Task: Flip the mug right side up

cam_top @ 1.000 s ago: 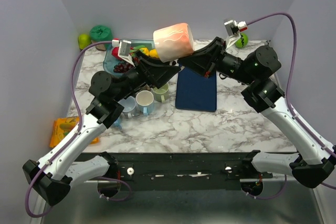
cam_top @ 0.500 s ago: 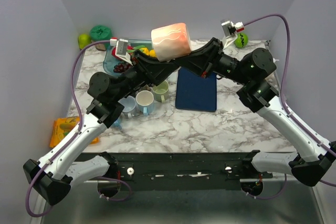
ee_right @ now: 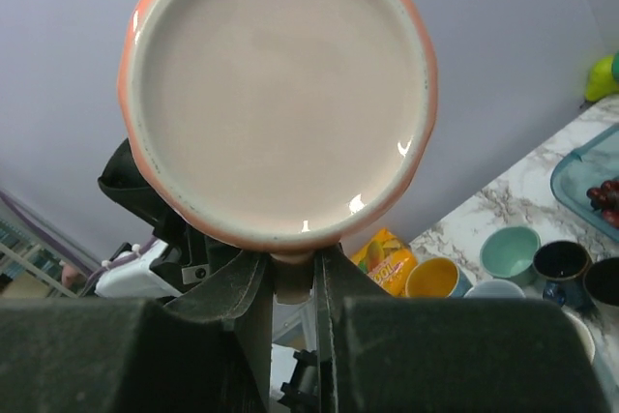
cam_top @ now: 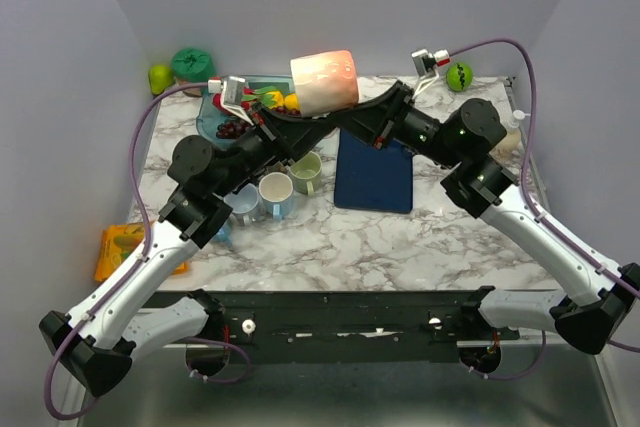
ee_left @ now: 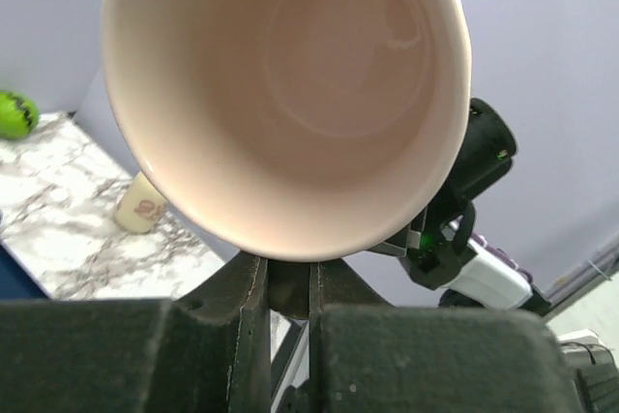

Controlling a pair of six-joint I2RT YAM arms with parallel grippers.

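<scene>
1. Position: the mug (cam_top: 325,82) is clear of the desk (cam_top: 450,237), held in the air above the far edge of the blue mat (cam_top: 373,172). It lies roughly on its side. Its open mouth faces the left wrist camera and its flat base faces the right wrist camera.
2. Right gripper (ee_right: 293,287): the jaws are clamped on a pale part of the mug just below the base rim.
3. Left gripper (ee_left: 290,302): the jaws are drawn in to a narrow gap under the lowest point of the mouth rim and appear to pinch the mug there.
4. Progress (judgement): the mug is lifted and about halfway turned, with both grippers on it as in a handover.
5. Remaining (judgement):
   - rotate the mug until the mouth faces up;
   - set it on its base on the desk beside the blue mat;
   - release it.
6. Not visible or unclear:
   - The handle cannot be identified with certainty in any view.
   - The part between the left jaws is in shadow.
   - In the top view, both sets of fingertips meet beneath the mug and cannot be told apart.
   - The arms cover the blue mat's far edge.
</scene>
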